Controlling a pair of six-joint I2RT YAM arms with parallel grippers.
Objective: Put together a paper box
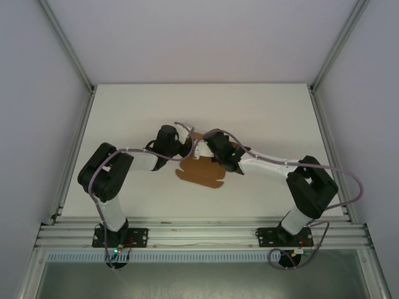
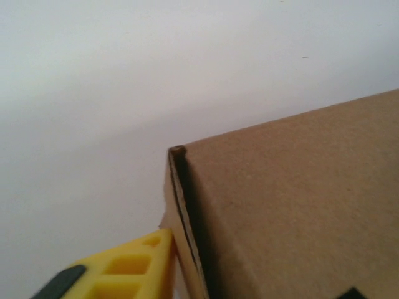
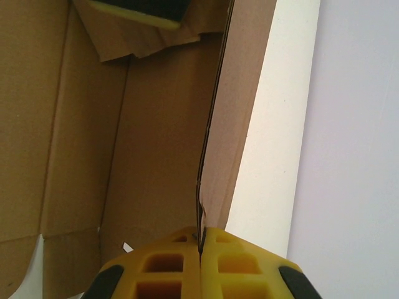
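The paper box (image 1: pixel 201 172) is a brown cardboard piece lying partly folded at mid-table. Both grippers meet over its far end. My right gripper (image 3: pixel 201 248) is shut on the edge of an upright cardboard wall (image 3: pixel 234 124), pinched thin between the yellow fingertips. Inside the box (image 3: pixel 156 143) a finger of the other gripper (image 3: pixel 140 9) presses on a folded flap. My left gripper (image 2: pixel 199 280) straddles a doubled wall (image 2: pixel 184 212); its one visible yellow finger (image 2: pixel 124 271) lies against the outer face, while cardboard (image 2: pixel 293 199) hides the other. In the top view the left gripper (image 1: pixel 187 147) and right gripper (image 1: pixel 211 147) almost touch.
The white table (image 1: pixel 262 112) stretches behind and beside the box. Aluminium frame rails (image 1: pixel 199 233) run along the near edge by the arm bases, and grey enclosure walls stand at left and right. Cables loop over both arms.
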